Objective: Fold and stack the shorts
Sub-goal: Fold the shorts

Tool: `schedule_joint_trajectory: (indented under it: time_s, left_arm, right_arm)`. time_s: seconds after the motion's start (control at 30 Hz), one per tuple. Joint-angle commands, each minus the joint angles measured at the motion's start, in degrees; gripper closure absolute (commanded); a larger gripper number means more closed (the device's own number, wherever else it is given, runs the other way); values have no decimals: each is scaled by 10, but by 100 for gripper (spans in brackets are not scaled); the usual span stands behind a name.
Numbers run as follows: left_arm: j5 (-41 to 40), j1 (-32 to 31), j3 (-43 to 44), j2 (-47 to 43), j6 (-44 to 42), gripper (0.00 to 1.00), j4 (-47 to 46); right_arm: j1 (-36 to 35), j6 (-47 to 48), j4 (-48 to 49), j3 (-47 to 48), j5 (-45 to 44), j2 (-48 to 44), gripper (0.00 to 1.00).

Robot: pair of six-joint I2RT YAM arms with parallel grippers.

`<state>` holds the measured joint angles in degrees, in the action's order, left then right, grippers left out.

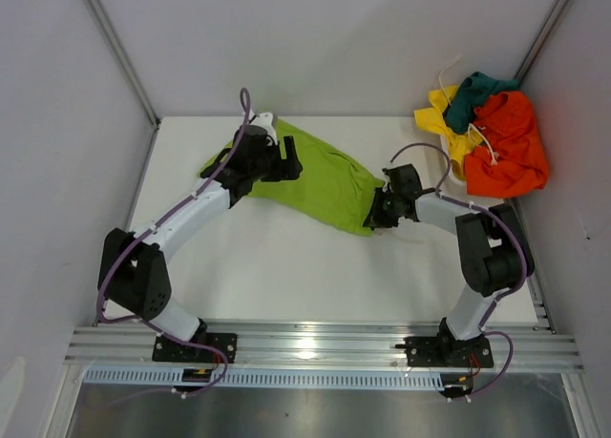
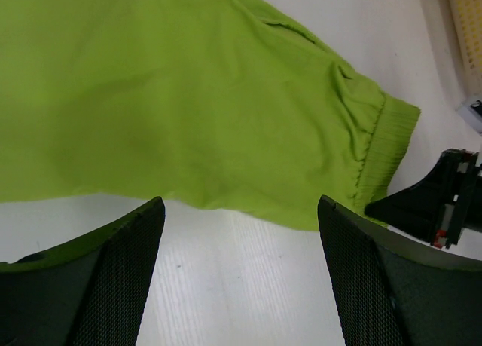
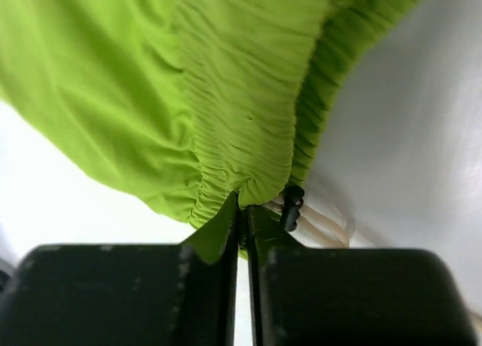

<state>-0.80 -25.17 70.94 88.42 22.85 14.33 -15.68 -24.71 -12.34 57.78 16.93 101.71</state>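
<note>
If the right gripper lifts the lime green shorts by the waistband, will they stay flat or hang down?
Probably they will hang limp: the lime green shorts lie creased and flat on the table, so the cloth looks soft. The right gripper, shut on the gathered waistband, likely holds without slipping.

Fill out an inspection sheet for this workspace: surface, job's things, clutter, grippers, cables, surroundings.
Surface: white table, green shorts lying on it.
Job's things: green shorts folded in half lengthwise; yellow pair, teal pair and orange pair heaped at the far right.
Clutter: mesh basket by the heap, mostly hidden.
Grippers: left gripper open above the green shorts' edge; right gripper shut on their waistband.
Cables: purple cable along each arm, none snagged in the cloth.
Surroundings: grey walls; metal rail at the near edge.
</note>
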Motion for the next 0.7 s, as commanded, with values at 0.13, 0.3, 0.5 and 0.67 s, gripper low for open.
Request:
schedule_joint_trajectory:
  time_s: [0.13, 0.3, 0.5, 0.67]
  left_arm:
    - [4, -50, 38, 34, -12, 16, -10]
    - [33, -68, 32, 50, -11, 16, -18]
    - [50, -102, 34, 77, -16, 16, -19]
    - [54, -126, 65, 118, -31, 17, -5]
  right_arm:
    - [-36, -35, -2, -54, 3, -97, 42]
    - [-30, -43, 8, -65, 10, -170, 30]
    - [24, -94, 116, -137, 88, -187, 27]
    - [49, -120, 204, -177, 127, -161, 24]
